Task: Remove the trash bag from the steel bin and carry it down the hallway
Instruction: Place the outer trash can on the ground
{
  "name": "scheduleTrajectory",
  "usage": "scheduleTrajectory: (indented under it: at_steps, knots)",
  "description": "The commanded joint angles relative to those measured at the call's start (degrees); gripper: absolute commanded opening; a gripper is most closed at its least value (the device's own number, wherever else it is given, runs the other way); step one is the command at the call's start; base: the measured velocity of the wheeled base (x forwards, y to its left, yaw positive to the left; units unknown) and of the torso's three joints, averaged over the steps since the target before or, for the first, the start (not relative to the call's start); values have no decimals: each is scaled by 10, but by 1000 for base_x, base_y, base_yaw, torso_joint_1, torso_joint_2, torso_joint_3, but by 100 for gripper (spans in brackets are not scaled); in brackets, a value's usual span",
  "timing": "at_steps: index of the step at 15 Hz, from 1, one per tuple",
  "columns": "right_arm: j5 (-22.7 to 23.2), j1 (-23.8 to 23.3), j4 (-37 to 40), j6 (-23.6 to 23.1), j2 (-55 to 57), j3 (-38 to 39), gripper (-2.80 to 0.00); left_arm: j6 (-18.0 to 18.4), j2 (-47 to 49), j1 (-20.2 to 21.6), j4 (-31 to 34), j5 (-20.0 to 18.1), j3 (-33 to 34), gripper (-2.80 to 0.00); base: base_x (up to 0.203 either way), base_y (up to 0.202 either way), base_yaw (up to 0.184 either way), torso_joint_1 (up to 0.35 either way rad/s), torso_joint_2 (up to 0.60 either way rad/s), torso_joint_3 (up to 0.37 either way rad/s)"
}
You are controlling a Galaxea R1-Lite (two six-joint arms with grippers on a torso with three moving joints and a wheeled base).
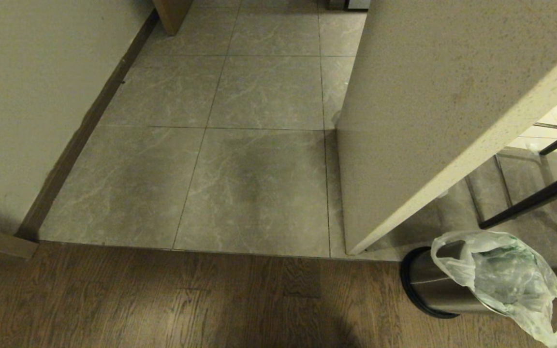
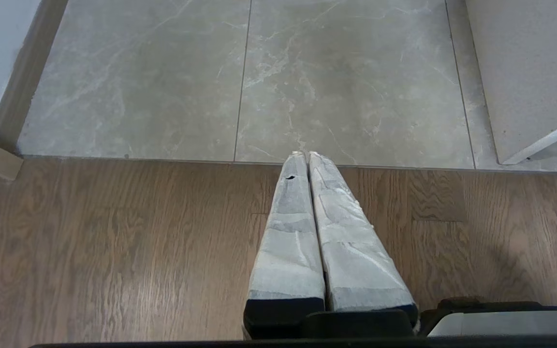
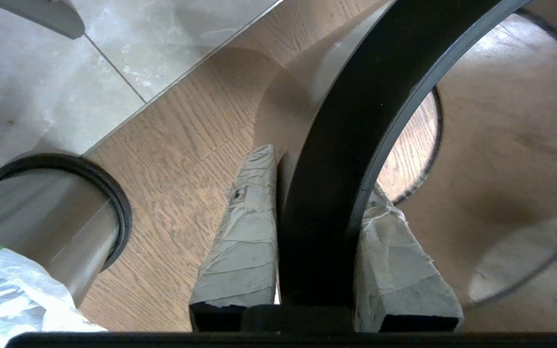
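Trash bag: the thin, crinkly, whitish translucent plastic trash bag [image 1: 501,280] is sitting at the mouth of the small round brushed steel bin [image 1: 433,285], at about five o'clock in the head view, with green-printed scraps showing through and one handle loop hanging free.
Steel bin: it is standing on the dark wood-plank floor [image 1: 162,299], just beside the foot of a pale speckled panel [image 1: 428,96], its black base band facing nine o'clock.
Hallway: the hallway [image 1: 259,145], with grey marble-veined tiles, a cream wall and dark skirting, is running away toward twelve o'clock.
Right gripper: out of the head view, the right gripper [image 3: 317,171] is clamping its taped fingers [image 3: 244,232] on either side of a broad black ring [image 3: 356,96], with the wood planks showing through the hoop; the bin and a corner of the bag are lying near it in the right wrist view.
Left gripper: the left gripper [image 2: 306,154] is hanging above the wood planks, its two taped fingers pressed together and holding nothing, tips over the seam where the tiles begin.
Background: thin black stool legs [image 1: 539,195] are crossing at three o'clock.
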Motion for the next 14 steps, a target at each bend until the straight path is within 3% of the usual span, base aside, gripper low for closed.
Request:
scheduleTrajectory:
  at_steps: [1,4,9,14]
  knots:
    - [4,0,1,0,-1,0,-280,0,-1,0,0,0,1,-280,0,0,0,0,0,0]
    - [30,9,-23,1,32,-26,-280,0,0,0,0,0,1,-280,0,0,0,0,0,0]
    - [95,39,-97,5,215,-104,-280,0,0,0,0,1,1,-280,0,0,0,0,0,0]
    - [95,46,-115,3,232,-104,-280,0,-1,0,0,0,1,-280,0,0,0,0,0,0]
